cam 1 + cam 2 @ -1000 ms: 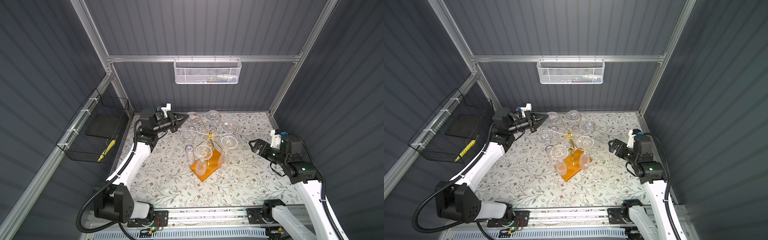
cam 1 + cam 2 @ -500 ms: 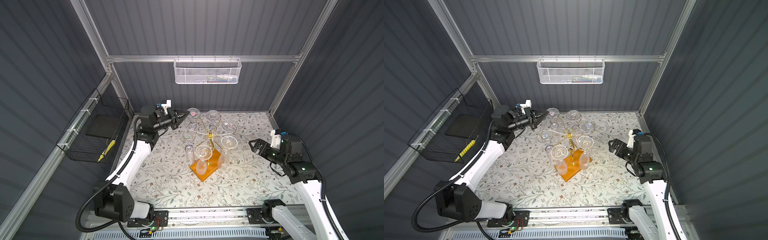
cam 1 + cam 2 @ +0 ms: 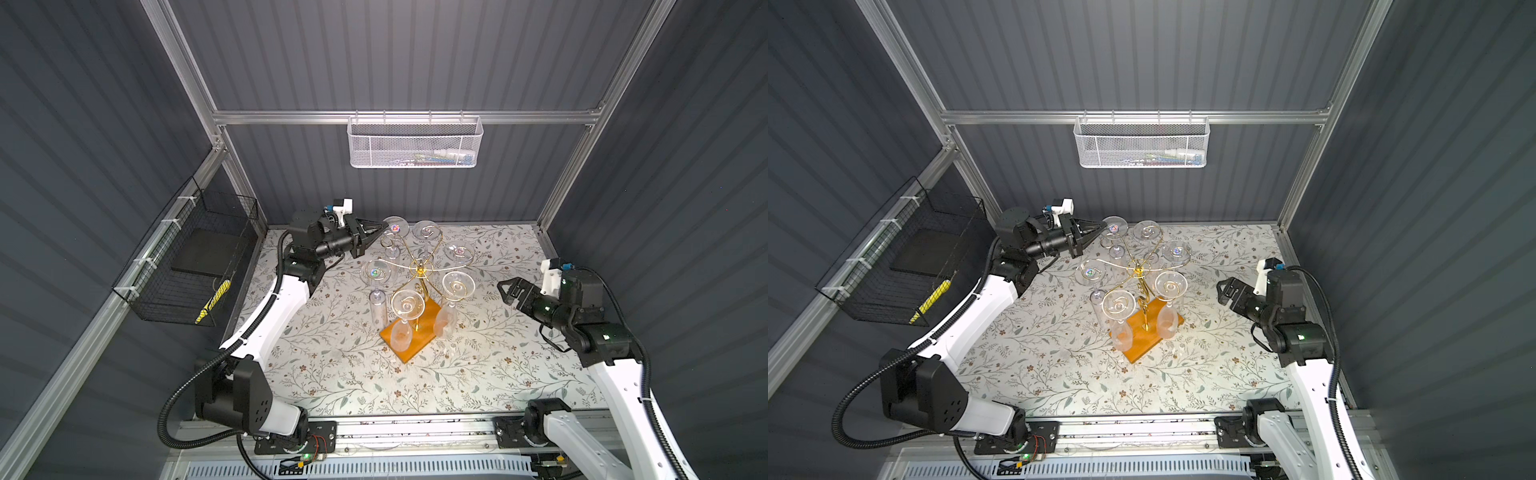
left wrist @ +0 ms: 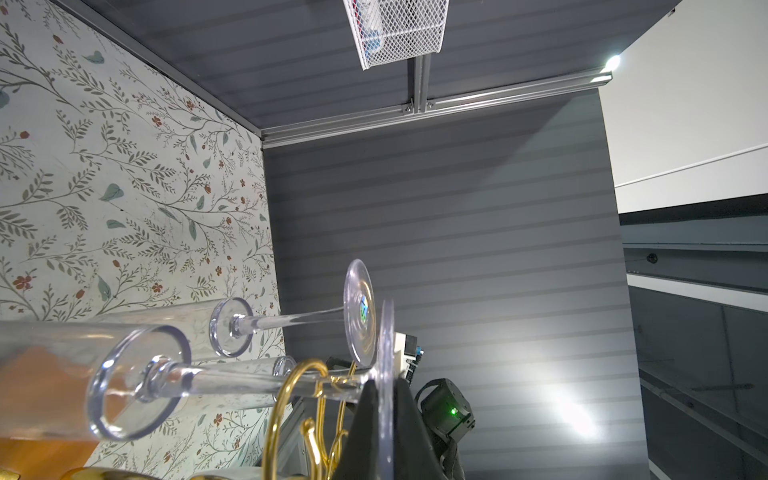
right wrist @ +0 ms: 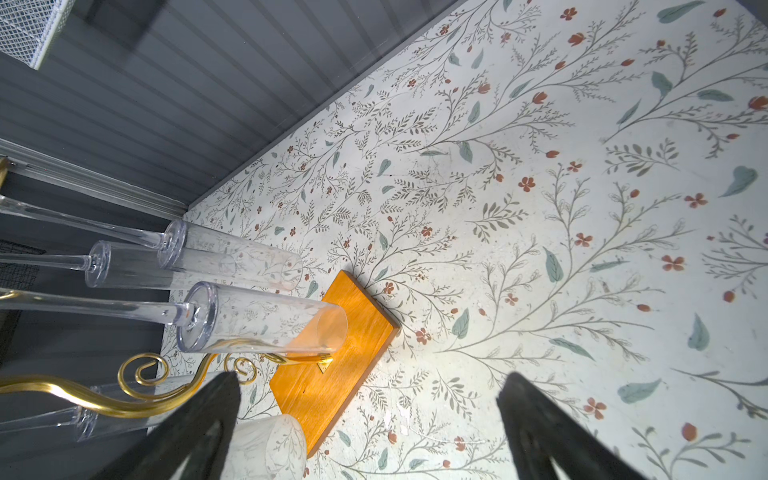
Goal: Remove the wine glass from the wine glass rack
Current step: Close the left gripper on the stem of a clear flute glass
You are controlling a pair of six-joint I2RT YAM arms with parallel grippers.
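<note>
The wine glass rack (image 3: 420, 272) (image 3: 1136, 266) is gold wire on an orange wooden base (image 3: 409, 332) (image 5: 332, 365), mid-table. Several clear glasses hang upside down from its arms. My left gripper (image 3: 381, 228) (image 3: 1102, 226) (image 4: 384, 384) is shut on the rim of the foot of the back-left wine glass (image 3: 395, 227) (image 3: 1113, 227) (image 4: 386, 353). That glass's stem still lies in a gold scroll (image 4: 291, 399). My right gripper (image 3: 508, 289) (image 3: 1225, 291) (image 5: 370, 386) is open to the right of the rack, above the cloth, with nothing between its fingers.
A white mesh basket (image 3: 415, 143) hangs on the back wall. A black wire basket (image 3: 187, 266) hangs on the left wall. The floral cloth (image 3: 332, 361) covers the table. Neighbouring glasses (image 3: 376, 272) hang close to the held one.
My left gripper has risen a little and shifted right toward the rack, and the glass foot in it has moved along. The right arm has stayed still.
</note>
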